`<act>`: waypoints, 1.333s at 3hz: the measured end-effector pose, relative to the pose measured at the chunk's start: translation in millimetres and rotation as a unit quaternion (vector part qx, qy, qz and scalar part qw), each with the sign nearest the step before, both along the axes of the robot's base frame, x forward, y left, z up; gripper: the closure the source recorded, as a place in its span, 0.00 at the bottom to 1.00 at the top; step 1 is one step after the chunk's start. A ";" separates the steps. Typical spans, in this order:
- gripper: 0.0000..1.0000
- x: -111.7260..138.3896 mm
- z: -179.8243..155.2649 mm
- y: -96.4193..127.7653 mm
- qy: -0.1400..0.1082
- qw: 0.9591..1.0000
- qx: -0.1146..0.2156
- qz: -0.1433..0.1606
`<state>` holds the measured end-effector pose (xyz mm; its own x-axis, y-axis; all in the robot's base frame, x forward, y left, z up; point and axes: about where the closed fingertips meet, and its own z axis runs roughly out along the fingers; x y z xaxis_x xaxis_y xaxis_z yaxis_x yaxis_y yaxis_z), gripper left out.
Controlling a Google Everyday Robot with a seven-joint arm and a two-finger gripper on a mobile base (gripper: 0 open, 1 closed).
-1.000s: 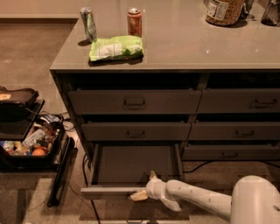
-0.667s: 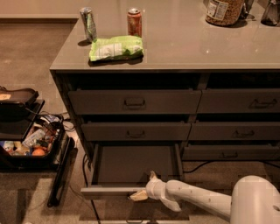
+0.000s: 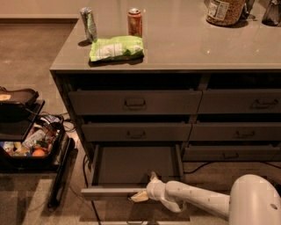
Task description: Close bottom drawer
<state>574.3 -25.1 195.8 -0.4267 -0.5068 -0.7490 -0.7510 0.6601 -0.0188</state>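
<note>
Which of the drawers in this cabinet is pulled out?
The bottom drawer on the left: it juts far out, inside showing, while the other drawers sit pushed in. The gripper is at its front edge.

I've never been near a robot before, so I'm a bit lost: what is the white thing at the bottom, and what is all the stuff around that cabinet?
The white jointed tube is the robot's single arm, reaching in from the lower right. At its tip is the claw, the part that grasps. It sits at the front edge of the wide, shallow dark grey bottom drawer, which is pulled out and looks empty. The claw is open, not gripping the drawer front.

There is only one camera, looking down at the cabinet's front from above the arm.

On the grey cabinet top are a green snack bag, a red drinks can, a slim silver-green can and, at the far right, a labelled jar. On the floor to the left is a black open case with small items in it.
</note>
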 end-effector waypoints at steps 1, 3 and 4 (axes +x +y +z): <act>0.00 -3.1 -4.8 -2.1 -0.014 0.999 -0.034 -0.006; 0.00 1.1 -9.7 -16.4 -0.018 0.998 -0.055 -0.030; 0.00 7.7 -11.1 9.9 -0.027 0.998 -0.042 -0.030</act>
